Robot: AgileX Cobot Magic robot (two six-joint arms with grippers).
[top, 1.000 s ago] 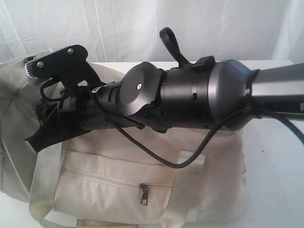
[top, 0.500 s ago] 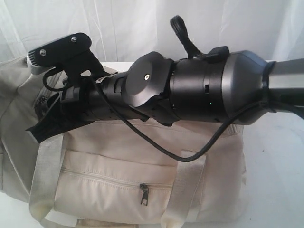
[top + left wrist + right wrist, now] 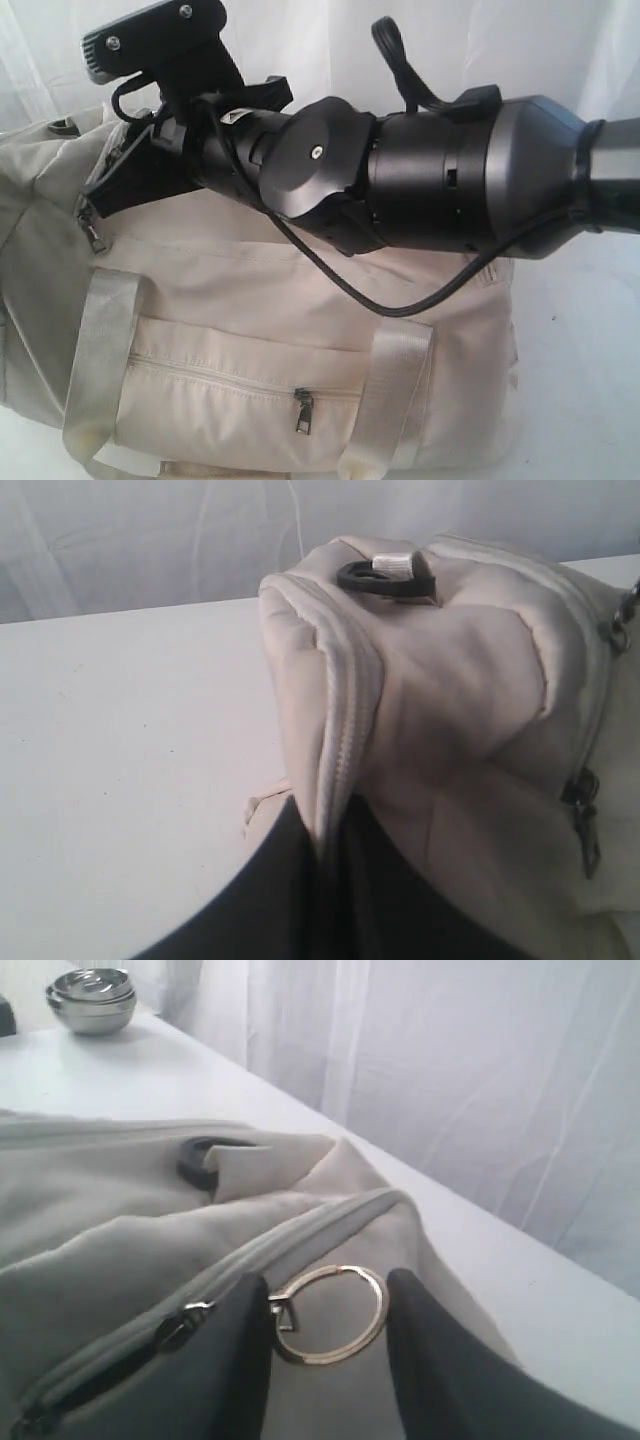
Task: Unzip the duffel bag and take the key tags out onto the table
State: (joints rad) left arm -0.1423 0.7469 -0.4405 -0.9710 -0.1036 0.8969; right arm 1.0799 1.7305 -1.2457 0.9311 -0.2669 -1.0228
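Observation:
The cream duffel bag (image 3: 250,300) lies on the white table (image 3: 580,350). My right arm reaches across it to its left end, where my right gripper (image 3: 105,190) hovers. In the right wrist view both fingers press against the sides of a metal zip ring (image 3: 330,1315), so my right gripper (image 3: 330,1350) is shut on it. The dark slider (image 3: 185,1325) sits just behind. My left gripper (image 3: 330,850) is shut on the zip seam (image 3: 345,720) at the bag's end, below the black plastic loop (image 3: 385,575). The key tags are hidden.
A front pocket with a dark pull (image 3: 303,408) and two webbing straps (image 3: 95,350) face the camera. More dark pulls (image 3: 585,820) hang on the bag's side. Steel bowls (image 3: 92,1000) stand at the far table corner. A white curtain (image 3: 300,50) hangs behind.
My right arm has risen and swung up over the bag's left end, carrying its gripper from over the middle of that end to near the top edge.

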